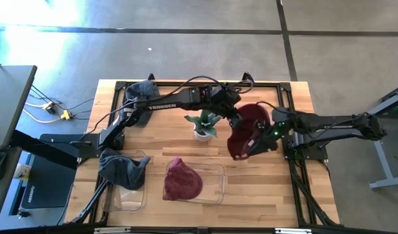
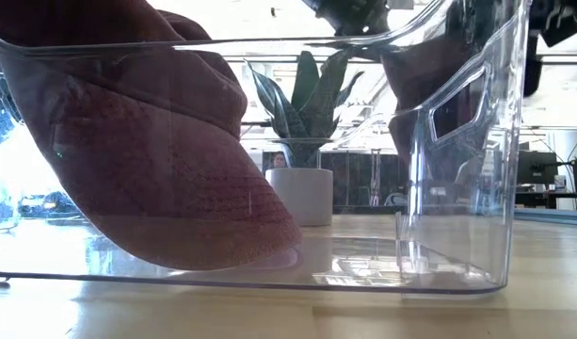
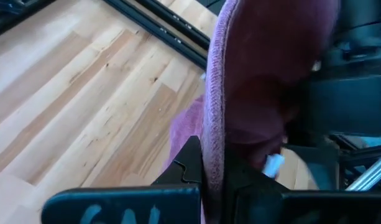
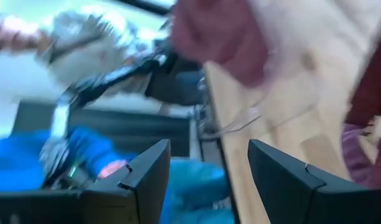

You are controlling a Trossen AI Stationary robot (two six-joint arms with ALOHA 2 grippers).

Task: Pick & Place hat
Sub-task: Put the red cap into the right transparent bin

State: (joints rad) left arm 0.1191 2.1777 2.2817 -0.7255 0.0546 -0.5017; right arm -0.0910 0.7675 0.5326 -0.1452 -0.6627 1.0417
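A dark red hat [image 1: 249,130] hangs above the table's right half, right of a potted plant [image 1: 203,125]. My left gripper [image 1: 236,117] reaches across from the left and is shut on the hat; its wrist view shows the hat [image 3: 265,68] rising past the fingers. My right gripper [image 1: 261,140] stands open at the hat's right side, with nothing between its fingers [image 4: 146,171]. A second dark red hat [image 1: 182,179] lies in a clear bin [image 1: 215,188] at the near edge, crown up. My left gripper pinches the hat's stitched edge [image 3: 212,134] between its two fingers, which lie one on each face of the fabric. The fingers slant down from the table's left. The hat is lifted clear of the table and hangs from the hold.
A second clear bin [image 1: 137,195] at the near left has a grey-blue hat [image 1: 121,168] draped over its far rim. Another grey hat [image 1: 140,88] lies at the far left. A black frame [image 1: 296,84] borders the table. In the low view, the bin wall [image 2: 457,141] fills the foreground.
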